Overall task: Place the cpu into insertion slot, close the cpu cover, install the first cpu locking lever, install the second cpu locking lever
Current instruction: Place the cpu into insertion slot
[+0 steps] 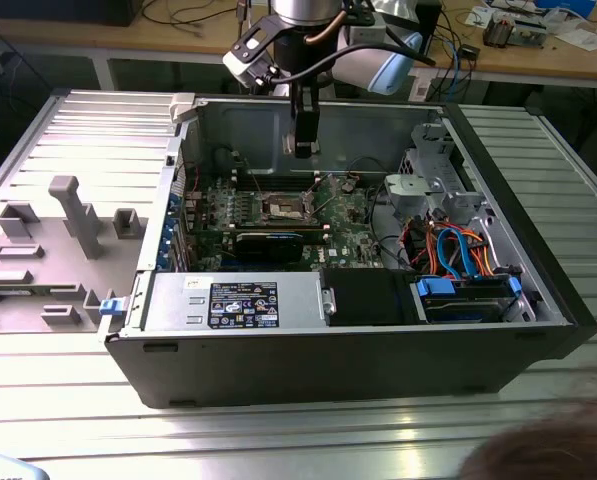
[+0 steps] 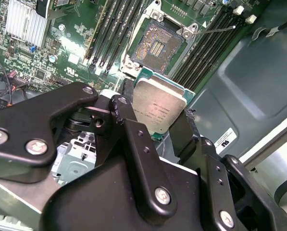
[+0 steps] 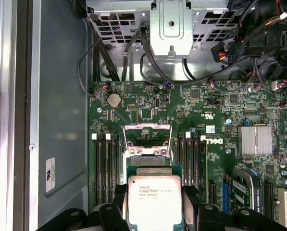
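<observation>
My gripper [image 2: 155, 120] is shut on the cpu [image 2: 158, 107], a flat square chip with a silvery face held by two opposite edges between black fingers [image 2: 121, 109]. It hangs above the green motherboard, a short way off the insertion slot [image 2: 157, 47], whose dark contact field lies bare inside a silver rim. In the first wrist view the cpu [image 3: 154, 199] covers part of the insertion slot [image 3: 148, 160], and the cpu cover [image 3: 147, 129] stands raised at the slot's far side. In the exterior view the gripper [image 1: 303, 148] hovers inside the open case above the slot [image 1: 283, 208].
Black memory slots [image 3: 106, 168] flank the socket on both sides. A finned heatsink [image 3: 255, 140] and a drive cage [image 3: 171, 29] with cable bundles stand nearby. A thin wire lever [image 2: 220, 30] sticks out beside the socket. The case walls [image 1: 183, 190] ring the board.
</observation>
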{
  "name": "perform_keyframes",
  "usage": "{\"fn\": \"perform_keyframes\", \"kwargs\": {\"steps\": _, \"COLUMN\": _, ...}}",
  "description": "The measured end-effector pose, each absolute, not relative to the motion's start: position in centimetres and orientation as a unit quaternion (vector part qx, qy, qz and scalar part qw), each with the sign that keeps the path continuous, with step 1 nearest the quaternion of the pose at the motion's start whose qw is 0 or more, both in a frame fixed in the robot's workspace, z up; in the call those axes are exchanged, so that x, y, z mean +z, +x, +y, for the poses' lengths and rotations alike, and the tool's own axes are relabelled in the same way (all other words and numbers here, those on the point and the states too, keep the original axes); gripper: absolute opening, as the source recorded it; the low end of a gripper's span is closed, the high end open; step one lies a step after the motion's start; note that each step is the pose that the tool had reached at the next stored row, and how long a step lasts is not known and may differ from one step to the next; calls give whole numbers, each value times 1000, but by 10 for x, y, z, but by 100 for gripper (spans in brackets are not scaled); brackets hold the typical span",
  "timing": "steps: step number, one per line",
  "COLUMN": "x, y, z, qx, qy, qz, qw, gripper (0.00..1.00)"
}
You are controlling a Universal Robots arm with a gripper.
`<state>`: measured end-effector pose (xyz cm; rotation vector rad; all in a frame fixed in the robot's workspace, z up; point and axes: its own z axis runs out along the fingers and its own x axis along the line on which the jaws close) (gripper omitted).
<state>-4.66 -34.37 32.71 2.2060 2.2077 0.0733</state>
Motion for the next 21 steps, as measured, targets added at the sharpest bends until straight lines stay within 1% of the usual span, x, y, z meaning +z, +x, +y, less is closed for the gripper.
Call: {"fn": "perform_keyframes", "kwargs": {"steps": 21, "x": 315, "y": -47, "z": -344, "qx": 23, "qy": 707, "qz": 707, "qw": 10, "gripper": 54}}
